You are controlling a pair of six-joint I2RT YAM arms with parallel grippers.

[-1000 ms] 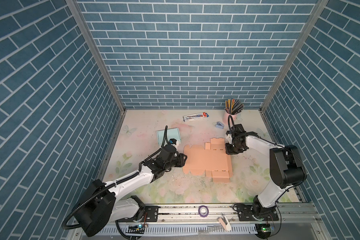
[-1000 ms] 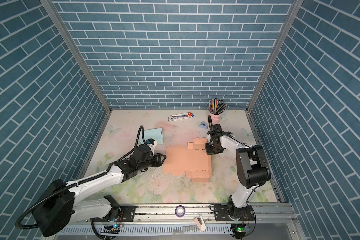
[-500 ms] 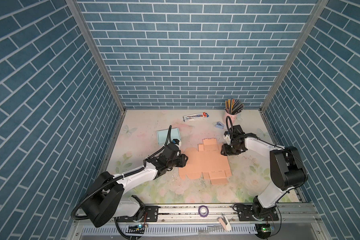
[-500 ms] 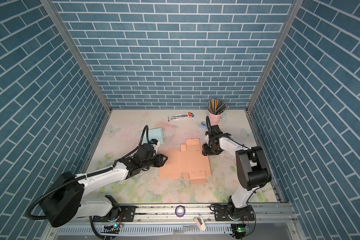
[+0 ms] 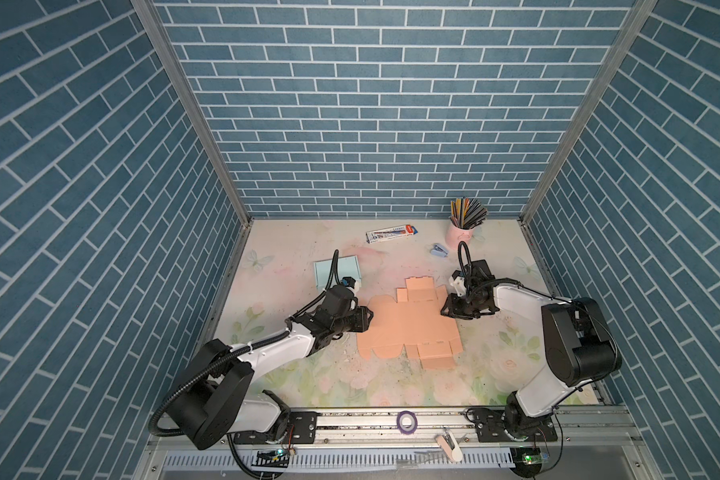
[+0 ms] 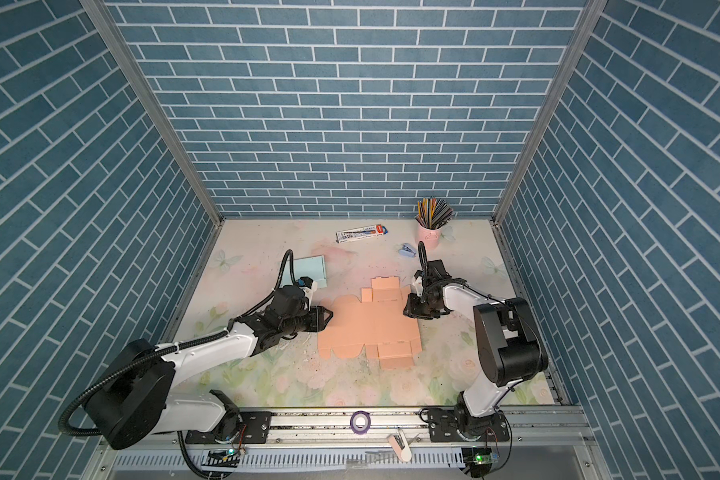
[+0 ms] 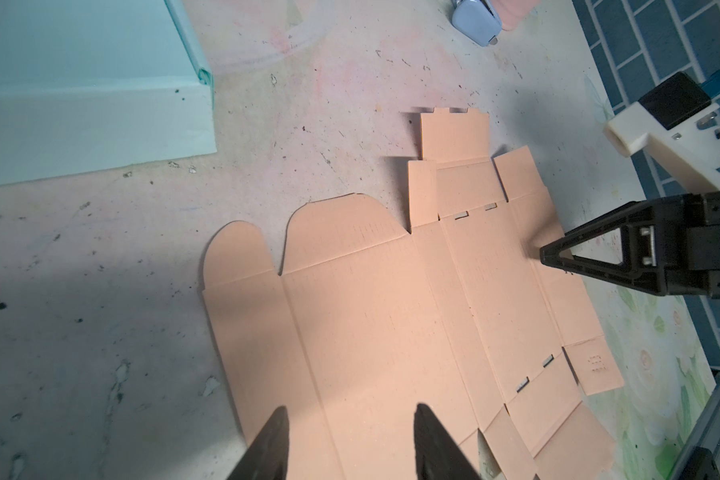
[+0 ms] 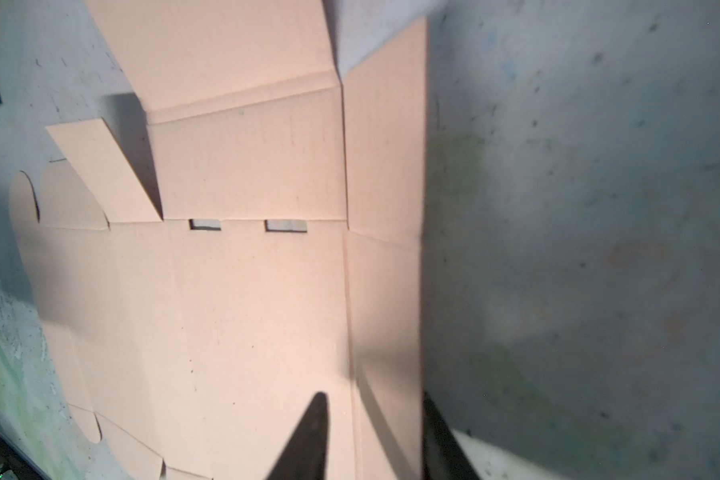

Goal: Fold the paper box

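The paper box (image 5: 408, 328) (image 6: 371, 328) is a flat, unfolded peach cardboard cutout lying on the table. In both top views my left gripper (image 5: 368, 320) (image 6: 327, 318) is at its left edge. In the left wrist view that gripper (image 7: 348, 415) is open, with its fingers apart just over the left panel. My right gripper (image 5: 447, 309) (image 6: 408, 311) is at the box's right edge. In the right wrist view it (image 8: 373, 403) is open and straddles the narrow right strip, with one finger over the cardboard and the other at the outer edge.
A light blue flat box (image 5: 337, 272) lies behind my left arm. A pink cup of pencils (image 5: 460, 232), a small blue stapler (image 5: 439, 249) and a pen package (image 5: 391, 232) sit at the back. A purple tape roll (image 5: 406, 420) rests on the front rail.
The paper box has slid a little to the left and toward the front. My right gripper followed its right edge. My left gripper lowered slightly.
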